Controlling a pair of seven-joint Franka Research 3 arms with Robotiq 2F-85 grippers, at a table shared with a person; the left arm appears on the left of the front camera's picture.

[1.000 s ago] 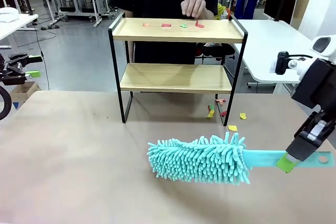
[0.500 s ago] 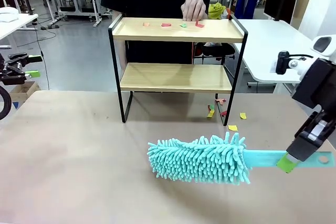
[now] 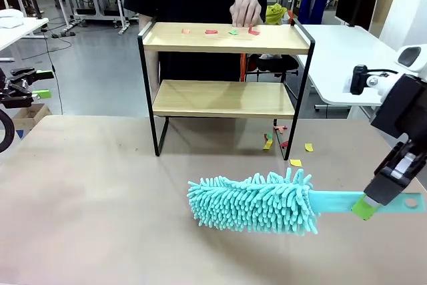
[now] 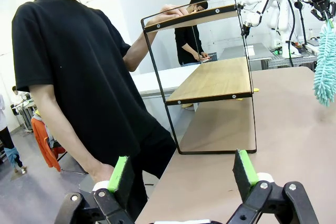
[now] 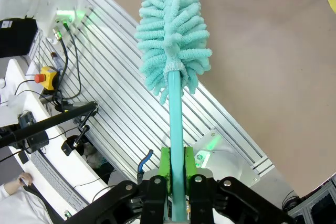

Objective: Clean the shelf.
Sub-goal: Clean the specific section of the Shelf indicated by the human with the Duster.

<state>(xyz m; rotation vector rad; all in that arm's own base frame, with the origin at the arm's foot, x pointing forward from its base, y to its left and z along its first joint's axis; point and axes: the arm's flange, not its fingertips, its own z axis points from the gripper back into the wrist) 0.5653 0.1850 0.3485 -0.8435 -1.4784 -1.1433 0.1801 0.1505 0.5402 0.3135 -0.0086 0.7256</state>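
Shelf (image 3: 223, 98) stands upright on the far half of the table (image 3: 93, 198), all 4 legs down and its 2 boards level, about midway across the front view and on the person's side. We count several small paper scraps (image 3: 211, 31) on the top board, red, pink and green. More bits (image 3: 295, 162), yellow and red among them, lie on the table around the shelf's near right leg. The person's hand (image 3: 246, 9) hangs with fingers curled down at the far edge of the top board, just beside a red scrap. The right gripper (image 3: 365, 206) is up in the air at the table's right side, its green pads pressed together on the flat teal handle (image 3: 333, 200) of a duster (image 3: 253, 201), gripping near the handle's end. The fluffy teal head points toward the robot's left and is in front of the shelf, well apart from it — we cannot tell whether it touches the table. The left gripper (image 4: 181, 171) is off the table's left edge, fingers spread wide with nothing between them. Its wrist camera faces the shelf end-on, with the person standing beside it.
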